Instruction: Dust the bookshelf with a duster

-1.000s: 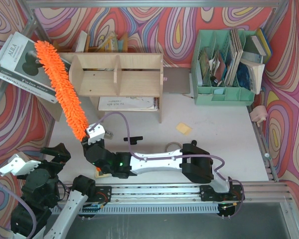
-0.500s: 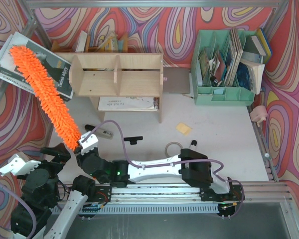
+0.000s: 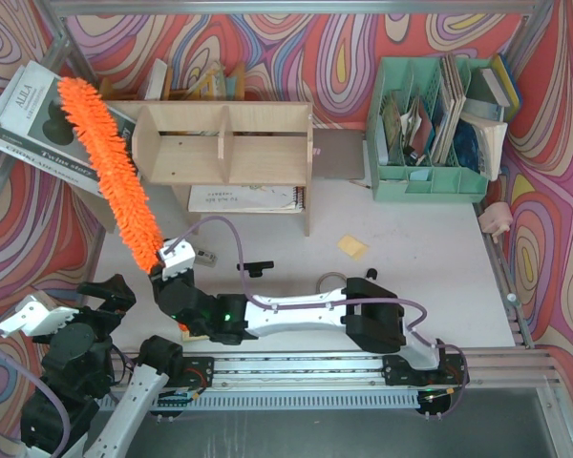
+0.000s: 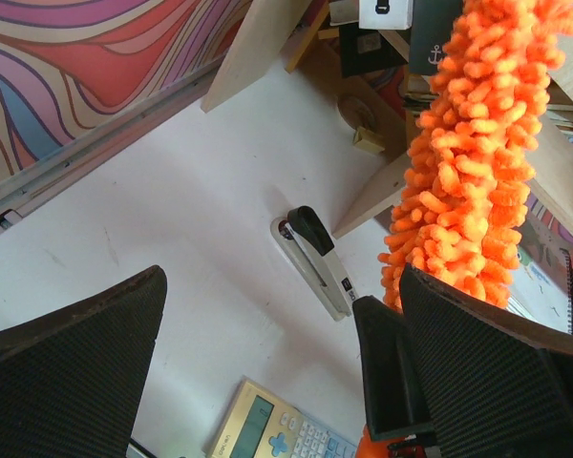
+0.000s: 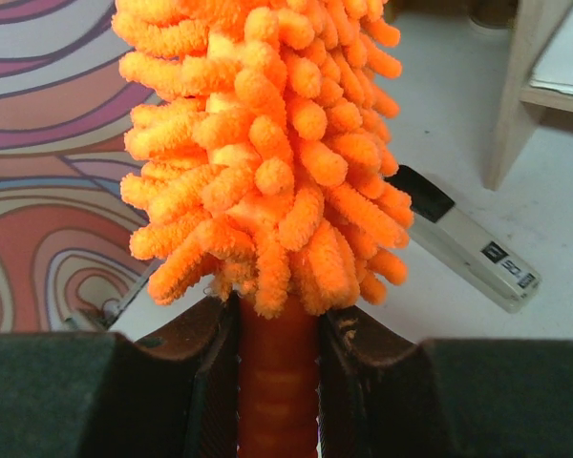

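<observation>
The duster (image 3: 110, 170) slants across the left of the top view, from its handle at lower centre-left up to its fluffy tip in the upper left. Its orange head runs just beside the left end panel of the bookshelf (image 3: 224, 143); whether the two touch cannot be told. The bookshelf stands at upper centre on the white surface (image 3: 411, 277). The right jaws are closed on the duster's thin orange handle, which the right wrist view shows pinched between them below the fluffy head (image 5: 267, 143). The tip overlaps a large book (image 3: 24, 114) leaning in the upper left corner. A stapler (image 4: 315, 260) lies on the surface close to the handle, with a calculator (image 4: 272, 431) below it in the left wrist view. The left jaws stand wide apart at lower left, holding nothing. A mint-green organizer (image 3: 430, 181) sits at upper right.
</observation>
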`<action>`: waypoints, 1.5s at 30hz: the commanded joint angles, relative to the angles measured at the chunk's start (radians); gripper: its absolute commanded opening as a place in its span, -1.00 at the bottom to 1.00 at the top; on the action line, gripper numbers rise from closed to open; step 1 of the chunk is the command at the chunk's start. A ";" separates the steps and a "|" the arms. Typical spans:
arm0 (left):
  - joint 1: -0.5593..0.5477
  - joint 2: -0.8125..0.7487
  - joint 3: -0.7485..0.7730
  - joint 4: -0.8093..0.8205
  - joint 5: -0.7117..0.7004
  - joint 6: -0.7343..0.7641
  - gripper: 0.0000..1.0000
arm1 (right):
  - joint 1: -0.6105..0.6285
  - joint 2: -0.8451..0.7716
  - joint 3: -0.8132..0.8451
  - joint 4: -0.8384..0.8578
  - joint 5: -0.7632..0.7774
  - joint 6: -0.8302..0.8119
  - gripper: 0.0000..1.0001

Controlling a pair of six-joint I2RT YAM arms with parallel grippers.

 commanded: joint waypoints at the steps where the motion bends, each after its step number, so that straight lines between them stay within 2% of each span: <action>1: -0.007 0.001 -0.013 0.023 0.003 0.013 0.97 | 0.045 0.018 0.074 0.113 -0.045 -0.105 -1.00; 7: -0.007 -0.001 -0.013 0.022 0.003 0.013 0.96 | 0.047 0.026 0.072 0.114 -0.035 -0.116 -1.00; 13: -0.006 0.002 -0.013 0.024 0.003 0.013 0.97 | 0.014 0.023 0.054 0.021 0.011 -0.009 -1.00; 17: -0.007 0.003 -0.013 0.024 0.004 0.013 0.97 | 0.010 0.031 0.079 0.006 0.019 -0.023 -1.00; 26: -0.007 0.009 -0.013 0.026 0.006 0.015 0.96 | 0.025 0.089 0.251 0.012 -0.082 -0.109 -1.00; 31: -0.007 0.009 -0.013 0.025 0.006 0.015 0.97 | 0.020 0.138 0.333 -0.025 -0.069 -0.141 -1.00; 37: -0.007 0.009 -0.013 0.025 0.006 0.016 0.96 | -0.043 0.135 0.309 -0.107 -0.046 -0.058 -1.00; 40: -0.006 0.009 -0.013 0.027 0.007 0.016 0.97 | -0.051 0.130 0.296 -0.108 -0.019 -0.061 -1.00; 45: -0.007 0.009 -0.015 0.027 0.007 0.017 0.97 | -0.034 0.127 0.311 -0.091 -0.062 -0.084 -1.00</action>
